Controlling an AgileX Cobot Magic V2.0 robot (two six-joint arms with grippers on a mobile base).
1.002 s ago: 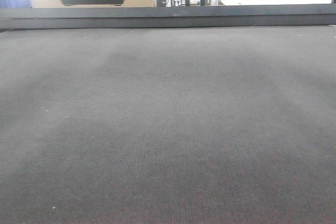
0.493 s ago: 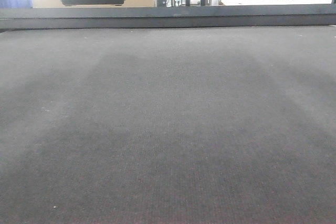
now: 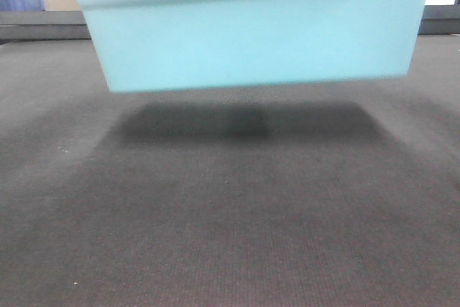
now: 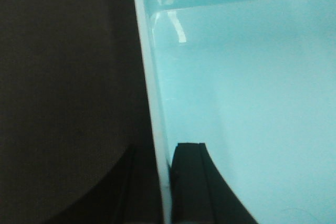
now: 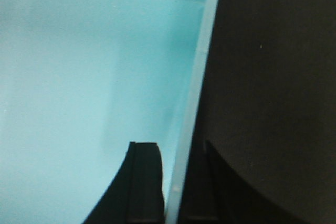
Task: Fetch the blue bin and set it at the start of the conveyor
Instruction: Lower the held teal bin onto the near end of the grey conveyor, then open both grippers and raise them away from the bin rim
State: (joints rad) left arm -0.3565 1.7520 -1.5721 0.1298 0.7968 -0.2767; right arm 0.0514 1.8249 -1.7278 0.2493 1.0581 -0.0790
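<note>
Left wrist view is showing the left gripper [image 4: 163, 150] pinching the left side wall of the blue bin [image 4: 252, 103]. One dark finger is sitting inside the tub and the other is standing outside, so the jaws are almost closed with only the thin wall between them. Moving to the middle, the front-facing view is showing the bin hanging in the air just above the conveyor start [image 3: 230, 213]. It is not touching the belt, and it is throwing a dark shadow [image 3: 244, 120] on the matting below. Its left end is looking a little lower than its right end, though blur is making this hard to judge. On the right, the right gripper [image 5: 177, 145] is doing the same on the opposite wall, with one finger inside, one outside, and the jaws nearly shut on the plastic. The placing step is, I think, close to its end. The danger is lying in these two small grips. If one arm is going down faster than the other, the tub may be twisting and a smooth wall may be sliding out of the fingers. If the fingers are opening before the bottom is resting on the belt, the bin may be dropping and bouncing out of position.
</note>
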